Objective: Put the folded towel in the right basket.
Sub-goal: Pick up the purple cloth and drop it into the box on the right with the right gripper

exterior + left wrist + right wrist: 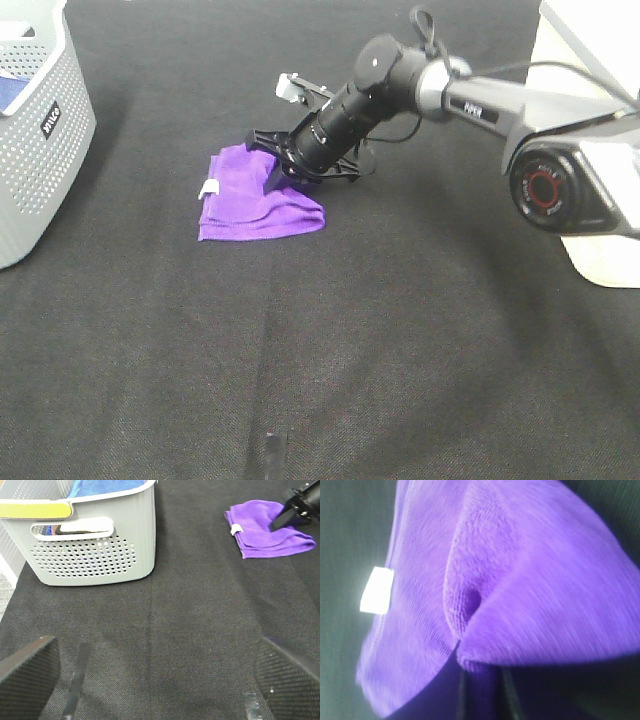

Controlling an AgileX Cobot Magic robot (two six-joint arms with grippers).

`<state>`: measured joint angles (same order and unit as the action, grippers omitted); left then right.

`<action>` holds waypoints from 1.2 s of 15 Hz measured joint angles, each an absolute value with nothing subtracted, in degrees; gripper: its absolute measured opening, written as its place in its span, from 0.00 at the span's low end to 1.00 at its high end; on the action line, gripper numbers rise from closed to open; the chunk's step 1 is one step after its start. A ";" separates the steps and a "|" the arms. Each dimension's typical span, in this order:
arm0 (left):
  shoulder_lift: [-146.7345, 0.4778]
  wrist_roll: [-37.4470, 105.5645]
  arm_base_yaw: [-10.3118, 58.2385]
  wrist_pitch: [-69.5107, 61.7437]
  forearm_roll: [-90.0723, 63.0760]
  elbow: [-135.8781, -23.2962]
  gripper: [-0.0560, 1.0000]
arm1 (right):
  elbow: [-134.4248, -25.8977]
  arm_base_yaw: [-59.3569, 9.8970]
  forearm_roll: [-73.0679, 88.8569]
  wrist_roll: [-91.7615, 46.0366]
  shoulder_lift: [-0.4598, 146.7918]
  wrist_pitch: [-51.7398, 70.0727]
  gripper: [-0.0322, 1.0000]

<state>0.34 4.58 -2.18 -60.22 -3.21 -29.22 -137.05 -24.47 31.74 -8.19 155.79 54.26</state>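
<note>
The folded purple towel (250, 195) lies on the black mat, with a white tag on its left edge. My right gripper (281, 172) reaches across from the right and pinches a fold of the towel's far right part. In the right wrist view the towel (520, 580) fills the frame, and a bunched fold is pinched between the two dark fingers (464, 695). The right basket (590, 255) is a white container at the right edge. My left gripper (157, 680) is open and empty, low over the mat near the front. From there the towel (265, 530) shows far off.
A grey perforated basket (40, 130) stands at the left edge with blue cloth inside; it also shows in the left wrist view (90, 550). The black mat (330, 350) covers the whole table. The right arm's body (560, 180) hangs over the right side.
</note>
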 joint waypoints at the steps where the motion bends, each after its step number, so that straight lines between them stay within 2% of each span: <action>1: 0.34 4.58 -2.18 -60.22 -3.21 -29.22 0.99 | -138.31 -24.47 30.54 -8.19 154.35 59.01 0.11; 4: 0.34 4.58 -2.18 -60.22 -3.21 -29.22 0.99 | -145.53 -22.29 29.22 -8.19 145.99 67.72 0.11; 6: 0.34 4.58 -2.18 -60.22 -3.21 -29.22 0.99 | -148.91 -19.65 26.64 -8.19 140.49 68.81 0.11; 10: 0.34 4.58 -2.18 -60.22 -3.21 -29.22 0.99 | -149.20 -9.80 17.76 -6.19 129.89 69.39 0.11; 13: 0.34 4.58 -2.18 -60.22 -3.21 -29.22 0.99 | -143.81 1.09 10.49 -5.27 120.55 69.39 0.11; 16: 0.34 4.58 -2.18 -60.22 -3.21 -29.22 0.99 | -134.76 11.34 6.76 -5.27 118.09 69.39 0.11; 18: 0.34 4.58 -2.18 -60.22 -3.21 -29.22 0.99 | -127.77 14.27 6.19 -5.73 118.83 67.78 0.11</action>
<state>0.34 4.58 -2.18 -60.22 -3.21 -29.22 -127.77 14.27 6.19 -5.73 118.83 67.78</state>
